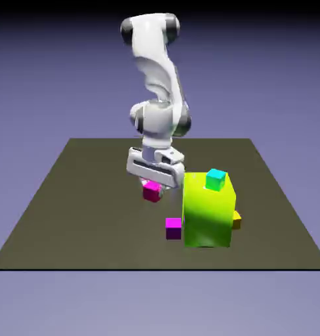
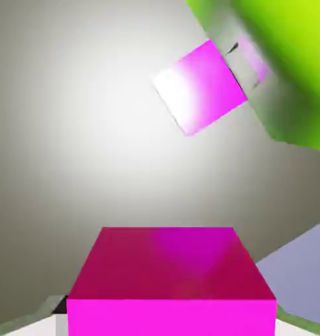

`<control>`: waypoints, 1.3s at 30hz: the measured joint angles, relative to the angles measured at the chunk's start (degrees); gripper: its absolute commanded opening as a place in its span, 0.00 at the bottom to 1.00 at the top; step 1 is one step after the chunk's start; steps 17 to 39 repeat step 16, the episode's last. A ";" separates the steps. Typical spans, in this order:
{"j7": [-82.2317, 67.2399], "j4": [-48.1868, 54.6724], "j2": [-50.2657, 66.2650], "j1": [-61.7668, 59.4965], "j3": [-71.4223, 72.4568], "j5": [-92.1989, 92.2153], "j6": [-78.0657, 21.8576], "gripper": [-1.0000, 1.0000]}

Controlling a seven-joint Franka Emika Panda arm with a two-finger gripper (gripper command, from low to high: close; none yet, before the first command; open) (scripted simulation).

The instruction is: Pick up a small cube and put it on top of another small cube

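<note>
In the exterior view my gripper (image 1: 152, 188) hangs low over the table, just left of the big lime-green block (image 1: 208, 210), and is shut on the small cube (image 1: 151, 192), which is hot pink with crimson sides. I cannot tell whether that cube touches the table. In the hand view the small cube (image 2: 169, 282) fills the bottom middle and hides most of the fingers. A magenta cube (image 1: 174, 228) with purple sides lies on the table just left of the green block. In the hand view the magenta cube (image 2: 200, 86) lies ahead, next to the green block (image 2: 287, 59).
A cyan cube (image 1: 216, 178) sits on top of the lime-green block. A small yellow piece (image 1: 236, 221) pokes out from behind the block's right side. The dark table (image 1: 90, 197) spreads out to the exterior view's left.
</note>
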 measured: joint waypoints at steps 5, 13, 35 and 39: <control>-1.45 5.03 -7.39 10.38 7.08 2.58 -12.35 0.00; -1.41 1.09 -2.76 12.51 7.14 2.17 -3.71 1.00; -1.59 2.19 -4.13 12.64 7.51 2.53 -6.14 1.00; -1.59 2.19 -4.13 12.64 7.51 2.53 -6.14 1.00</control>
